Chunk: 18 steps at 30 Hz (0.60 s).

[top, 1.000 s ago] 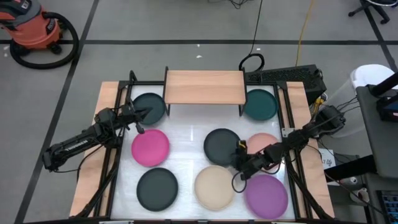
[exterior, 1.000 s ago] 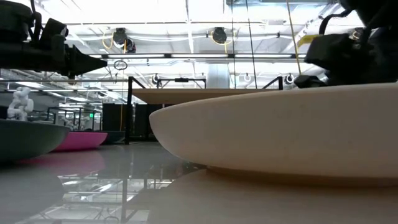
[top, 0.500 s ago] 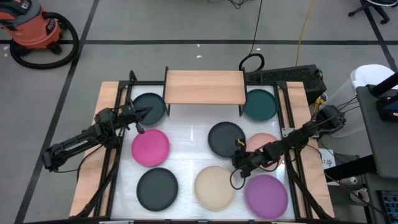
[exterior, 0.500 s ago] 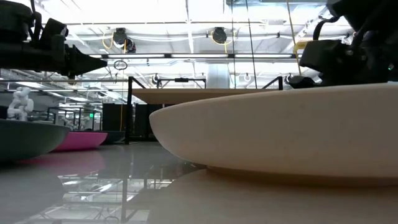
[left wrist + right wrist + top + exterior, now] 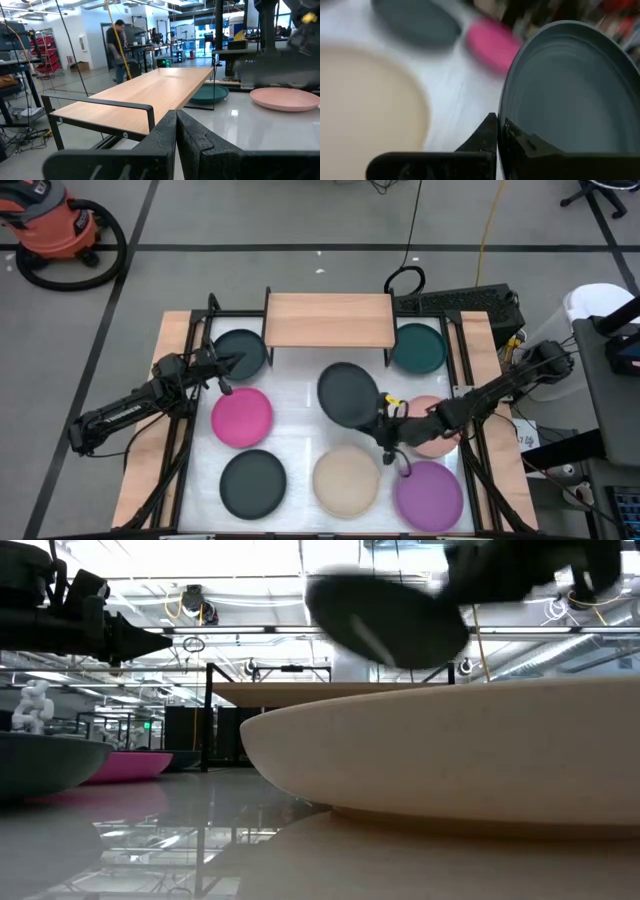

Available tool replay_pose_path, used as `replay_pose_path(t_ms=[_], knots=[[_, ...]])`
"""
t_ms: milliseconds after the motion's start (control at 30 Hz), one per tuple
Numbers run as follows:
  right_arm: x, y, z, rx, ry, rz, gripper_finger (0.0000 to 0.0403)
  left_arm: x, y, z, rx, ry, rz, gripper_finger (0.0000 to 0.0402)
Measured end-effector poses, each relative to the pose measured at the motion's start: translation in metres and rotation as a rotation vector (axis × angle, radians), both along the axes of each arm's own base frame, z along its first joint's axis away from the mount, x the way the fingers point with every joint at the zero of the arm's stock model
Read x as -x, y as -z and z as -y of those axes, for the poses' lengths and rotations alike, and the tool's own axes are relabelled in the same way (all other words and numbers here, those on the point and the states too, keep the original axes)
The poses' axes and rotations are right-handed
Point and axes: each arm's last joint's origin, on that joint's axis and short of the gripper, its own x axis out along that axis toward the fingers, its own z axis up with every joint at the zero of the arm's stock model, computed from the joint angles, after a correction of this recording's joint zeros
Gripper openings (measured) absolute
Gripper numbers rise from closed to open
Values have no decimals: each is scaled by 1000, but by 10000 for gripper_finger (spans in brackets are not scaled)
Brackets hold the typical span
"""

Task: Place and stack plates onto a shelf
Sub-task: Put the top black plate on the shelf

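My right gripper (image 5: 384, 420) is shut on a charcoal plate (image 5: 347, 393), which hangs tilted above the table's middle and shows blurred in the low view (image 5: 386, 618). The wooden shelf (image 5: 328, 320) stands at the far edge on thin black legs. On the table rest a dark plate (image 5: 240, 352), a teal plate (image 5: 418, 347), a magenta plate (image 5: 242, 416), another charcoal plate (image 5: 252, 483), a beige plate (image 5: 346, 478), a purple plate (image 5: 428, 493) and a salmon plate (image 5: 432, 442), partly under the right arm. My left gripper (image 5: 224, 370) hovers shut over the dark plate. My right gripper pinches the charcoal plate's rim (image 5: 503, 118) at the plate's near right side. One finger lies on the hollow upper face, the other on the underside. The fingers come slanting from the table's right side. The plate is lifted clear and tilted.
Black frame rails (image 5: 188, 430) run along the table's left and right sides. Bare white table (image 5: 300, 415) lies between the magenta plate and the lifted one. A person walks in the room behind the shelf (image 5: 119, 47).
My right gripper has shut on the charcoal plate's rim and risen, going toward the far edge. The plate first slid a little that way, then came up off the table and tipped; it now hangs clear, nearer the shelf.
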Motion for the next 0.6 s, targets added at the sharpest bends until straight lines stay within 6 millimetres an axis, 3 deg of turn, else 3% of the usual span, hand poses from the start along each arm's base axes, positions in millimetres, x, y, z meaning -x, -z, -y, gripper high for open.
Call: replay_pose_path(t_ms=[133, 267, 433, 600], knots=[[-1, -32, 4, 80, -40, 224, 1, 0, 0, 0, 0, 0, 0, 17], [-3, -56, 29, 125, 90, 370, 1, 0, 0, 0, 0, 0, 0, 17], [-8, -72, 82, 145, 334, 310, 1, 0, 0, 0, 0, 0, 0, 17], [-14, -85, 129, 40, 382, 185, 1, 0, 0, 0, 0, 0, 0, 17]])
